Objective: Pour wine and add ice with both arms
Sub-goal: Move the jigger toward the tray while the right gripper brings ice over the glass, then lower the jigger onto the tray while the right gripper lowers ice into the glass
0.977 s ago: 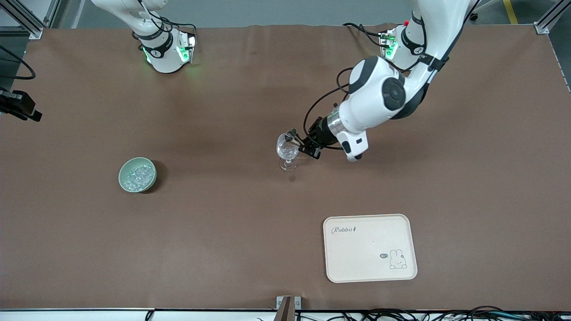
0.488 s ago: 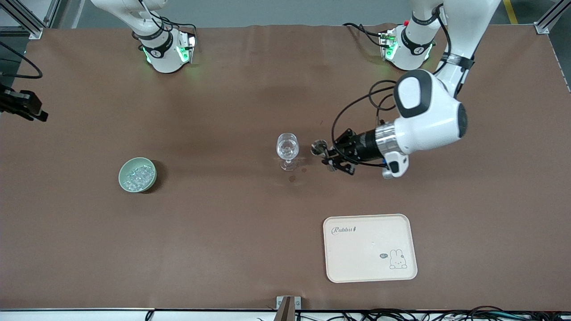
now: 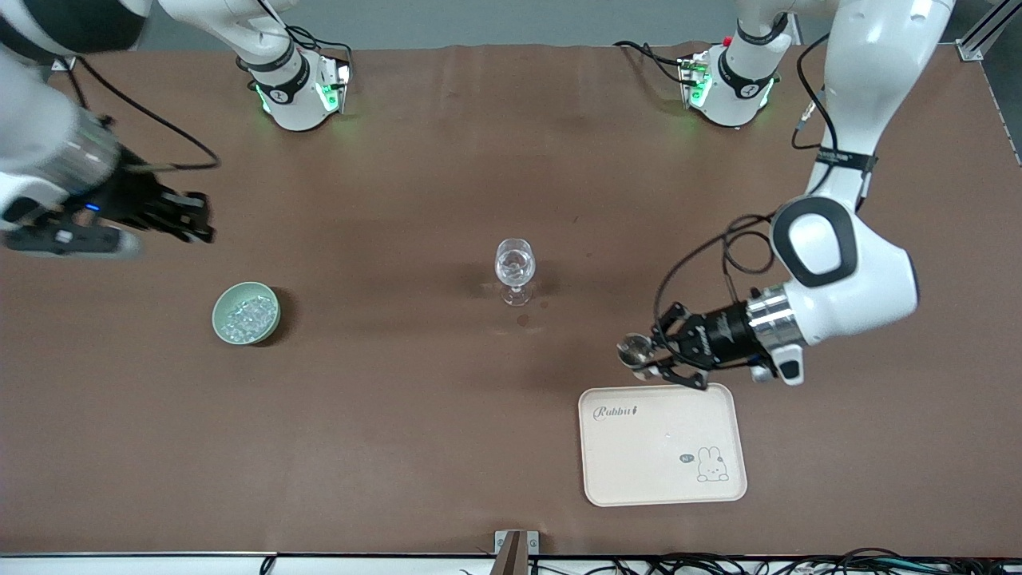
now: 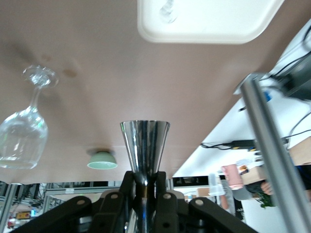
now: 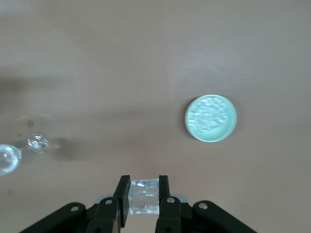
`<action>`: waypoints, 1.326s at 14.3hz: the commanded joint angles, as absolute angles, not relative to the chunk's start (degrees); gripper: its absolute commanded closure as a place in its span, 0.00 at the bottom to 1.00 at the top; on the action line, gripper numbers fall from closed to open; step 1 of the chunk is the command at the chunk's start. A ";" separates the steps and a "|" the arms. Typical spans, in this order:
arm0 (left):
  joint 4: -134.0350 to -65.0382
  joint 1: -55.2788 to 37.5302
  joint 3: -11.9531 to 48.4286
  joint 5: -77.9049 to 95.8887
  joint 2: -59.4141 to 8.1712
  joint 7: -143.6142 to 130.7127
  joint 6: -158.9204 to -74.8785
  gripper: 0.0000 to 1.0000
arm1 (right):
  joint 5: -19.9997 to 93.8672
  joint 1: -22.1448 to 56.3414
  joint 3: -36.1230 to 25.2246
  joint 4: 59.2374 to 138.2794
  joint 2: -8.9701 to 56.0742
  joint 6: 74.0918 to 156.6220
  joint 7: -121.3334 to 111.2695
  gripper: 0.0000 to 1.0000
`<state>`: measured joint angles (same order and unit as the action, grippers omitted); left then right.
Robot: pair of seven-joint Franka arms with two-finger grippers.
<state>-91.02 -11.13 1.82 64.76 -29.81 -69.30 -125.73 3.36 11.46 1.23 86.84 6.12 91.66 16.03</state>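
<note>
Robotics lab, not a home or bar. Two white arms (image 3: 830, 263) bolted by their bases along one edge of a large table (image 3: 399, 415) under a plain brown cover — green status lights glow at both bases. Aluminium framing (image 3: 982, 36) stands at the table corners; loose black cables (image 3: 718, 565) bunch along the camera edge. The left wrist view catches a metal post (image 4: 272, 155), a white desk top and cluttered equipment — a test bench

Green bowl (image 3: 246, 313), cream tray (image 3: 662, 444) (rabbit print).
</note>
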 commanded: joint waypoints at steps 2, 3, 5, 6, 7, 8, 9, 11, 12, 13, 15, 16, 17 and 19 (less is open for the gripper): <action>-84.29 -11.43 -2.54 73.62 -37.69 -64.35 -123.93 0.98 | 3.43 18.69 2.90 86.75 12.64 97.89 28.35 0.99; -84.03 -11.69 -4.55 75.91 -38.58 -63.64 -123.93 0.98 | 3.17 21.59 2.90 86.66 14.40 99.74 31.61 0.99; -82.62 -11.78 -5.80 81.18 -41.99 -58.39 -123.93 0.98 | 2.99 26.52 2.90 85.87 18.26 104.04 37.33 0.99; -82.62 -11.34 -6.06 83.12 -42.88 -55.58 -123.93 0.98 | 3.08 28.72 2.90 85.09 20.28 105.98 39.70 0.99; -82.62 -11.08 -7.20 84.97 -43.67 -54.07 -123.84 0.98 | 3.08 30.57 2.90 83.51 22.48 106.78 42.08 0.99; -82.53 -11.16 -8.60 86.99 -45.25 -53.62 -123.40 0.98 | 3.08 32.33 2.90 81.15 24.85 106.79 44.36 0.99; -82.27 -11.25 -8.96 88.75 -46.48 -53.44 -123.40 0.97 | 3.08 33.82 2.90 79.47 26.79 106.87 45.95 0.99; -82.09 -11.07 -9.58 90.34 -48.33 -50.38 -123.40 0.95 | 3.16 36.11 2.90 76.74 29.69 107.05 48.85 0.99; -81.65 -10.99 -9.58 90.61 -49.47 -49.14 -123.40 0.94 | 3.16 37.08 2.90 75.25 31.01 107.05 50.35 0.99; -80.52 -10.99 -9.58 90.62 -50.61 -48.96 -123.40 0.94 | 3.16 38.05 2.90 74.02 32.16 107.05 51.84 0.99; -80.68 -10.90 -9.58 90.88 -50.80 -48.96 -123.40 0.94 | 3.25 39.72 2.90 73.48 32.87 107.05 54.30 0.99; -81.03 -10.99 -9.67 91.49 -50.89 -48.78 -123.40 0.94 | 3.25 40.34 2.90 73.48 32.87 107.05 55.45 0.99; -81.12 -11.07 -9.67 92.45 -50.89 -48.08 -123.40 0.94 | 3.43 40.69 2.99 73.48 32.87 107.05 56.15 0.99; -81.21 -10.99 -9.67 95.61 -51.41 -46.59 -123.40 0.97 | 3.43 41.83 3.25 73.48 33.05 107.05 57.99 0.99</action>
